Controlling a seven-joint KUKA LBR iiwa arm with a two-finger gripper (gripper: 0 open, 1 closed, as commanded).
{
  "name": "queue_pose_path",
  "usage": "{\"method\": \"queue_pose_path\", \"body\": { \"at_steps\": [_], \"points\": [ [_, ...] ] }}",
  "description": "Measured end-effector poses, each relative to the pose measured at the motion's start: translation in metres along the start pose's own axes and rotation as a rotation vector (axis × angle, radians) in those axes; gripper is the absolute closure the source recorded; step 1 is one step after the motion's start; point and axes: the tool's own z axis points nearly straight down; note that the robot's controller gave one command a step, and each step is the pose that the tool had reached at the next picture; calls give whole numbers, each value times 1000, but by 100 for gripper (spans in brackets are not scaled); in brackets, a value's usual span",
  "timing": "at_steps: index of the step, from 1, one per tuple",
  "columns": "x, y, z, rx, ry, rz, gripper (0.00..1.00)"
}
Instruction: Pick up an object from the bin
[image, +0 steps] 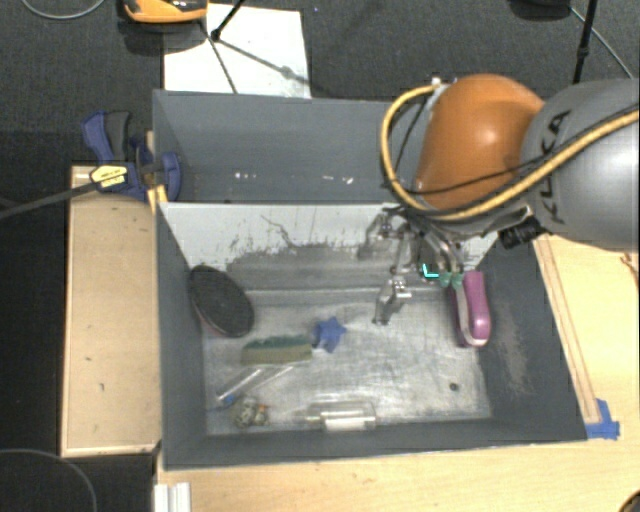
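My gripper (393, 295) hangs over the bare floor in the right half of the bin, below the orange wrist cover. A purple-pink oblong thing with a green end (474, 308) lies just to its right, along the right wall. A small blue piece (328, 333) sits on the floor a little to its lower left. Beside that piece lies an olive-green flat bar (276, 350). I see nothing in the gripper.
A black oval brush (221, 300) leans at the left wall. Near the front edge lie a clear tube (250, 380), a small mottled lump (248, 412) and a clear flat piece (342, 415). The arm reaches in from the upper right.
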Motion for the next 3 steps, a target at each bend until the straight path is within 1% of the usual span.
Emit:
{"method": "queue_pose_path", "body": {
  "at_steps": [1,2,3],
  "points": [
    [21,18,128,0,2,76,0],
    [18,18,124,-1,-7,79,100],
    [19,18,124,-1,-7,80,0]
  ]
}}
